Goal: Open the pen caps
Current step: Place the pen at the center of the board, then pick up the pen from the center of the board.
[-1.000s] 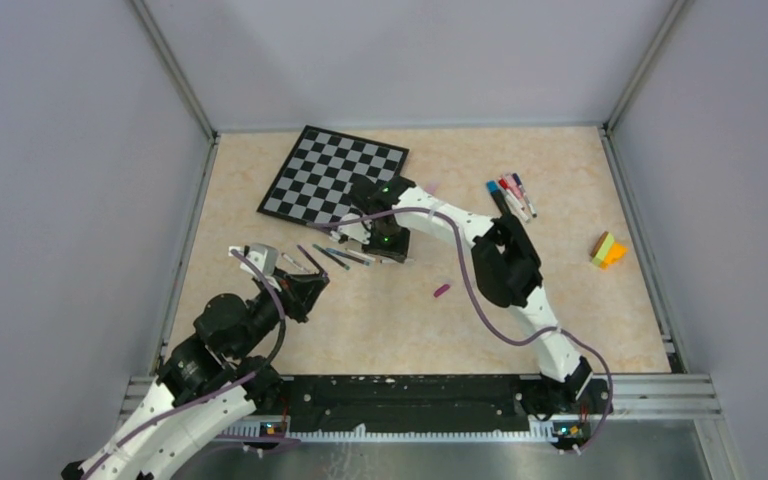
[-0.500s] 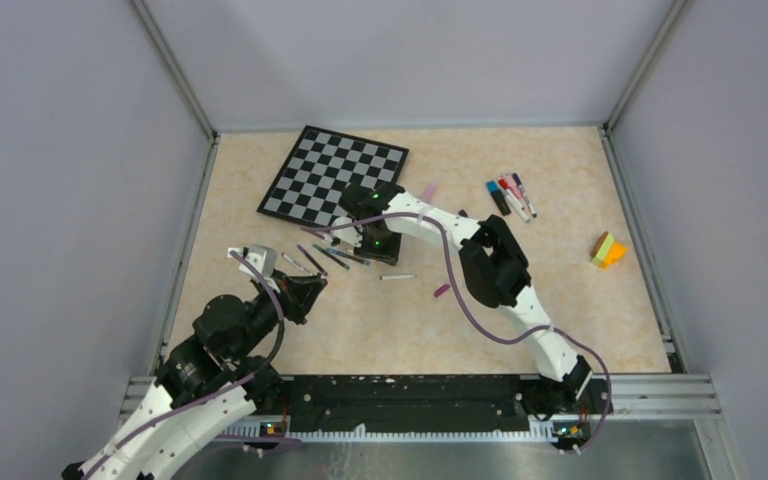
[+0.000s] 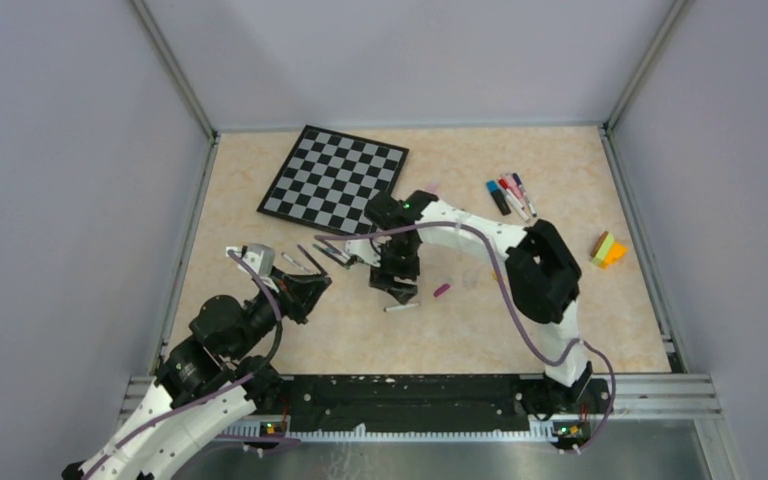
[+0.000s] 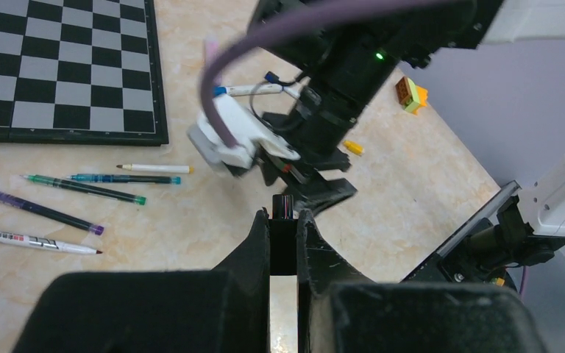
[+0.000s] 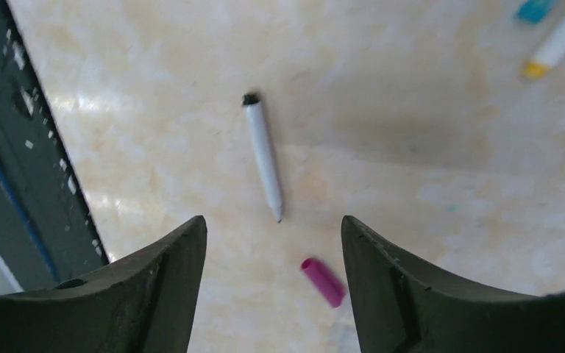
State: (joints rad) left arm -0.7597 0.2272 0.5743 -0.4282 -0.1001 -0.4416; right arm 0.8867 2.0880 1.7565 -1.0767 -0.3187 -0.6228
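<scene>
Black plastic, the jaws of the right arm [image 3: 545, 270] stand wide apart and hold nothing, hanging over the pale surface [image 5: 412, 184]. Straight below the gap lies a white pen [image 5: 263, 154], its tip bare, with a magenta cap [image 5: 322, 282] loose just beside the point. The jaws of the left arm [image 3: 225, 330] are pinched narrow on a dark stub [image 4: 282, 202], which I'd take for a cap. Further out, thin pens [image 4: 81, 184] lie in a row near the chessboard [image 3: 335, 175], and capped markers [image 3: 512, 196] sit at the far right. To my eye this pen is done. Next the right arm would need to reach a capped marker, grip its barrel squarely and offer the cap end to the other arm.
</scene>
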